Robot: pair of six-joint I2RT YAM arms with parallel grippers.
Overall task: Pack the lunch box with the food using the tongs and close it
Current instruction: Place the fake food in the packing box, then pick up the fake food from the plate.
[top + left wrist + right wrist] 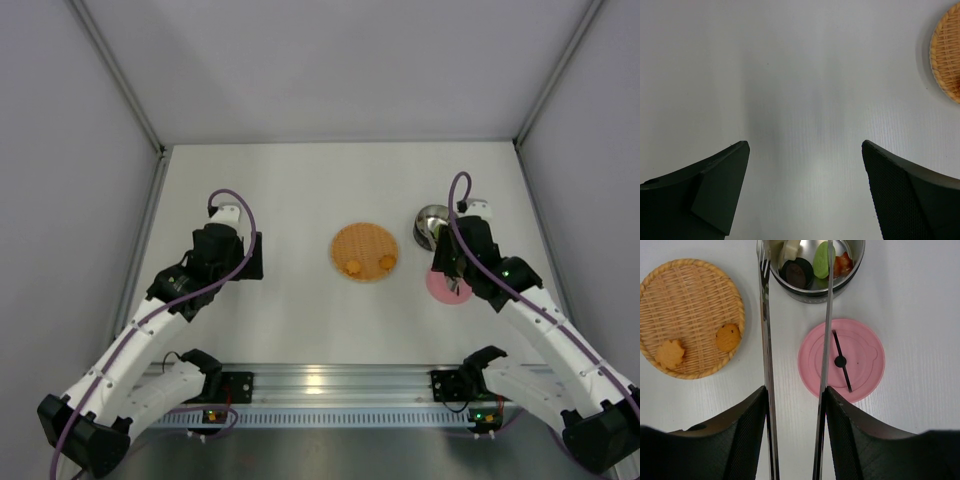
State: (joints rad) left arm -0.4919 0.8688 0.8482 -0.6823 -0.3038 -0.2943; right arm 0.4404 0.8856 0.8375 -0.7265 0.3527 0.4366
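Lunch box (810, 294), lid (860, 360) off beside it near the worktop's right edge, holds several pieces (798, 271). The right gripper (796, 392), half closed on the tongs (765, 340), hangs their tips at its rim. They are best lifted clear before reaching for the two orange pieces (728, 337) on the woven plate (690, 305). Left gripper (805, 145) hangs open and empty.

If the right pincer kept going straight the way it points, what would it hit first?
Probably the small round steel bowl: the long silver tongs in the right pincer reach its rim. Height over the flat pink lid is unclear.
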